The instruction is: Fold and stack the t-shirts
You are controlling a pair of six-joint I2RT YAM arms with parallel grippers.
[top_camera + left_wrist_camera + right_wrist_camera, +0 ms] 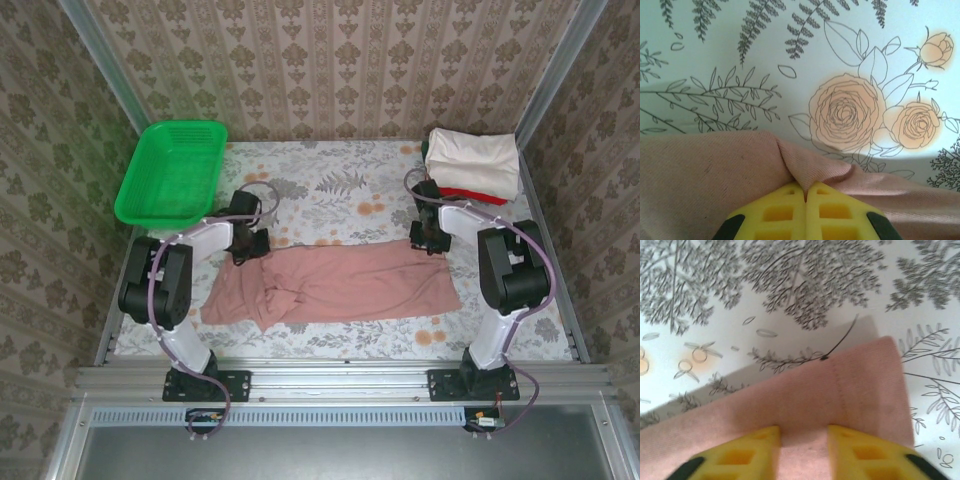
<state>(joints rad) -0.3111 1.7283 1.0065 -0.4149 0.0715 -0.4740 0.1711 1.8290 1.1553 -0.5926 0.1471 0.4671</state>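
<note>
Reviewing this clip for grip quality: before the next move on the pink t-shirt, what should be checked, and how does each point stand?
1. Left gripper has a hold on the pink t-shirt: ok, jaws shut on a raised pleat of its far edge.
2. Right gripper has a hold: not ok, jaws apart, astride the far right corner.
3. Shirt lies smooth: not ok, wrinkles bunch near its left end.
4. Stack in place: ok, cream t-shirt on red t-shirt, far right.
5. Green basket apart from the shirt: ok, far left.
</note>
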